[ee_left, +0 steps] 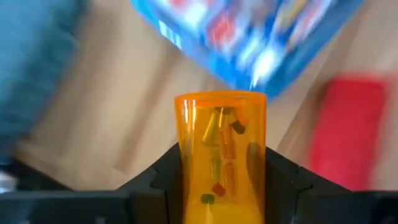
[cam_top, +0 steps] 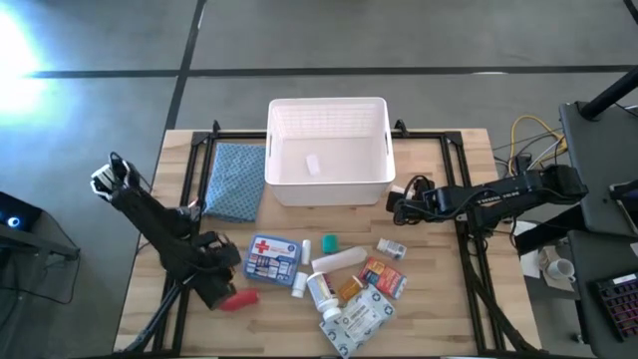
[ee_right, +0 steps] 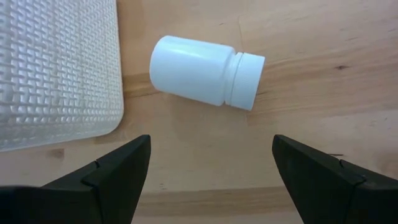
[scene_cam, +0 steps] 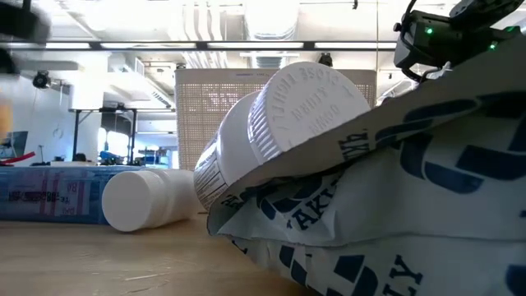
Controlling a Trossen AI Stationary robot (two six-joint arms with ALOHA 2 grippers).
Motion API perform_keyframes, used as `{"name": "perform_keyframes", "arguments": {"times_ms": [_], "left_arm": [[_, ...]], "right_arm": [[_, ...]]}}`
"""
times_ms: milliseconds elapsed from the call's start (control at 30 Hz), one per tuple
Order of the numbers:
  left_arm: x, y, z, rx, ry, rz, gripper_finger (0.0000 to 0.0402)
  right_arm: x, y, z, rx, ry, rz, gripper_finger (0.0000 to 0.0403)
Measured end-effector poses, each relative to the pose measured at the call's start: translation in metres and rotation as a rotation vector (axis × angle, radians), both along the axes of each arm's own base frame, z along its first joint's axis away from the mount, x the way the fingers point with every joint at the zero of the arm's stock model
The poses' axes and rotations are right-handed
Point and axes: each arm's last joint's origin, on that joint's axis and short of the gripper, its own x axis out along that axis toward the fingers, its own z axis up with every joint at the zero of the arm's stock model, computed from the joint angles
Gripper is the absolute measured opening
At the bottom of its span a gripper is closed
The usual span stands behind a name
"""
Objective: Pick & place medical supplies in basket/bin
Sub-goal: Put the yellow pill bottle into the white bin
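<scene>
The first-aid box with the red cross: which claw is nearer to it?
Left. The left claw is just beside the first-aid box, on its left, holding an orange vial. The right claw is farther off, open, near the bin.

Blue cloth (cam_top: 235, 181) lies flat on the wooden table (cam_top: 449, 299), just to the left of the white bin and touching its side. A black frame (cam_top: 429, 133) runs along the table's far edge. Off the table's right side, a tangle of yellow and white cables (cam_top: 525, 140) trails over a dark stand. Beyond the table, grey floor (cam_top: 399, 40) crossed by dark lines. From table height, the bin's perforated side (scene_cam: 222, 103) stands behind, under ceiling light strips (scene_cam: 164, 45).
</scene>
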Motion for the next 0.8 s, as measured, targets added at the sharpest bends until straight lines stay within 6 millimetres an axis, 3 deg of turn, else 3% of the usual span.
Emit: {"name": "perform_keyframes", "arguments": {"times_ms": [100,233,333,467,600,667,800], "left_arm": [[0.001,0.009,0.051,0.108,-0.239,0.04,0.0135],[-0.001,0.032,0.115,0.309,-0.729,0.171,0.0137],[-0.001,0.059,0.145,0.443,-0.852,0.251,0.0137],[0.016,0.092,0.164,0.498,-0.807,0.245,0.0137],[0.053,0.128,0.171,0.419,-0.875,0.092,0.0142],[0.07,0.152,0.166,0.407,-0.892,0.064,0.0149],[0.089,0.213,0.146,0.389,-0.82,0.17,0.0177]], "right_arm": [[0.0,0.0,0.0,-0.004,0.0,-0.001,0.0325],[0.0,0.0,0.0,-0.007,-0.001,-0.002,0.0325],[0.0,0.0,0.0,-0.008,-0.002,-0.002,0.0325],[0.0,0.0,0.0,-0.015,0.005,0.018,0.0325],[0.001,0.0,0.0,-0.017,0.011,0.03,0.0325],[0.001,0.0,0.0,-0.013,0.01,0.032,0.0325],[0.001,0.001,0.0,-0.001,0.014,0.048,0.0325]]}}
